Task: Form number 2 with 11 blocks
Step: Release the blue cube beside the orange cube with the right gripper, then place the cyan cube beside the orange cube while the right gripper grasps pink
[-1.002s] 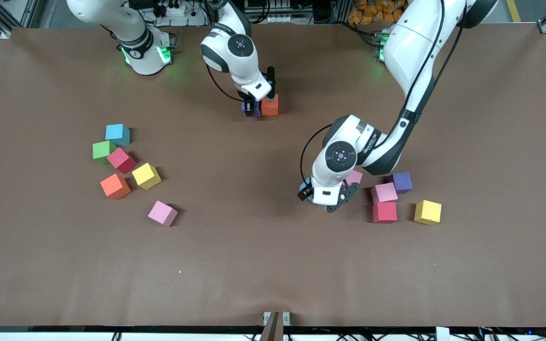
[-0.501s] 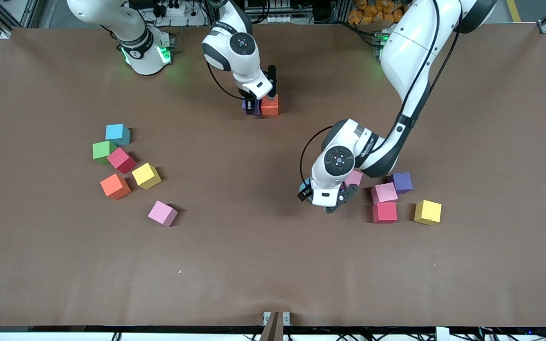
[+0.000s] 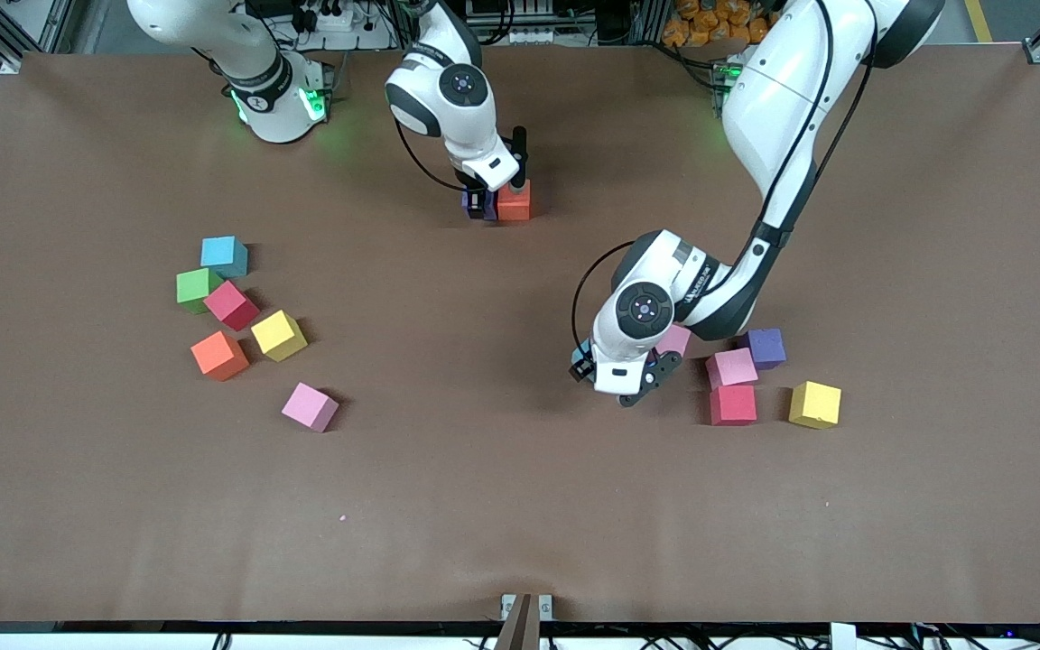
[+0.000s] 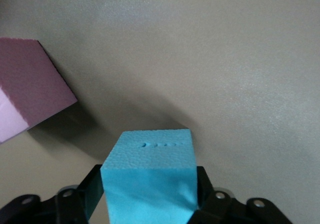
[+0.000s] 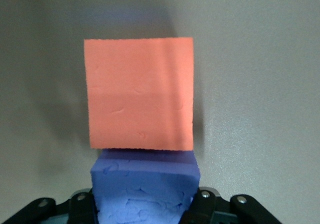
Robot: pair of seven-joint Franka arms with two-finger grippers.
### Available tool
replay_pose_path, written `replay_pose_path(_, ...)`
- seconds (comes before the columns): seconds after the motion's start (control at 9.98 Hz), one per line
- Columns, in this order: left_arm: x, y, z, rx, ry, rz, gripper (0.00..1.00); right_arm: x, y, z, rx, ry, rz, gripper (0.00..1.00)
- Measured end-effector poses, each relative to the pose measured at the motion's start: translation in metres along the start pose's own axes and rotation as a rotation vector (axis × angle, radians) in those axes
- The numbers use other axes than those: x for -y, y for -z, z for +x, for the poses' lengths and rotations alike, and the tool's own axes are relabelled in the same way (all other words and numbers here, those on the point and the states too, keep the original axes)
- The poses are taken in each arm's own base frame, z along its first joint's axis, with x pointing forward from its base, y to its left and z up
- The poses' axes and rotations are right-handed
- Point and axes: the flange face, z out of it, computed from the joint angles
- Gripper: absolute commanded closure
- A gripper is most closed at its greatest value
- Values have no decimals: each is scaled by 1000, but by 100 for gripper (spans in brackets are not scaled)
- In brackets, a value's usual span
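My left gripper is low over the table, closing on a light blue block between its jaws. A pink block lies close beside it. Near the robots' bases, my right gripper is shut on a purple block. That block rests against an orange block on the table. No digit shape shows.
Toward the right arm's end lie a light blue block, green cube, red, orange, yellow and pink. Toward the left arm's end lie pink, purple, red and yellow.
My left gripper's jaws have begun to close on the light blue block and its wrist has shifted slightly. The right gripper has stayed on the purple block beside the orange one.
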Motion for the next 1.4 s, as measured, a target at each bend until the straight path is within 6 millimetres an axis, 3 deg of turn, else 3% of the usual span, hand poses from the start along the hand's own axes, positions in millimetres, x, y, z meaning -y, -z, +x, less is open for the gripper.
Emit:
replay_pose_path(0.2,0,4,6,-4,8,-8,43,0,-2,2,0,-1,1,0)
replay_pose_path(0.4,-2,12,9,-10,10,-23,42,0,-1,5,-3,2,-1,0)
replay_pose_path(0.7,0,56,9,-26,-17,-35,43,0,8,8,14,2,9,0)
replay_pose_path(0.8,4,68,9,-25,-26,-20,43,0,20,8,39,0,23,0)
replay_pose_path(1.0,15,76,-3,-19,-95,11,43,-4,62,1,64,-23,32,0)
replay_pose_path(1.2,26,67,-26,1,-242,46,43,-38,105,-31,75,-122,42,0)
replay_pose_path(1.4,38,61,-53,25,-472,75,43,-111,133,-96,51,-306,45,0)
